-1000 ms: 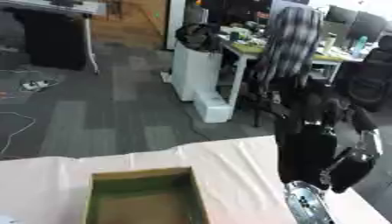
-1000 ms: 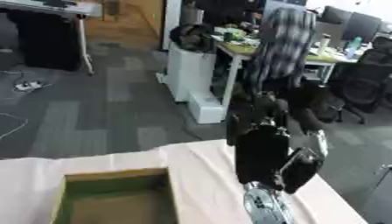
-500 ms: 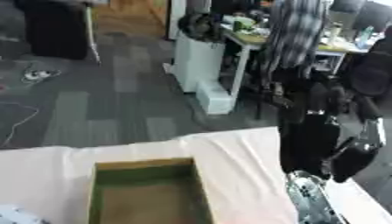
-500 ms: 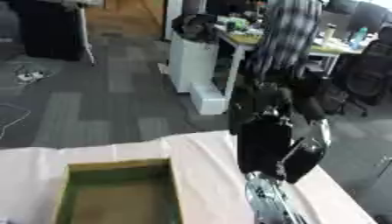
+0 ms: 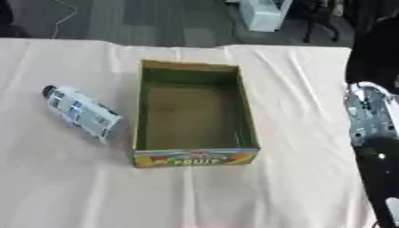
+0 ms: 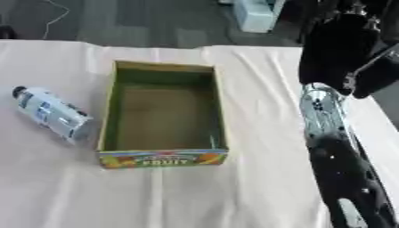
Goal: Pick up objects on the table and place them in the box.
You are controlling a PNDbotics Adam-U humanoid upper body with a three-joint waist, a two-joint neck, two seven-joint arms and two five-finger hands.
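While box (image 5: 193, 113) sits empty at centre of cloth-covered counter (image 5: 70, 187), nothing yet picked up. Bottle (image 5: 82, 112) seen lying on side at centre left, just beside box's left wall, not touching. Right arm (image 6: 343, 169) seen along right edge; right hand (image 6: 343, 58) dark shape at upper right, fingers cannot be told. Left hand not seen. Bottle best gripped round middle, lifted clear of wall, lowered inside box.

Right hand (image 6: 347, 53) blurred, fingers indistinct
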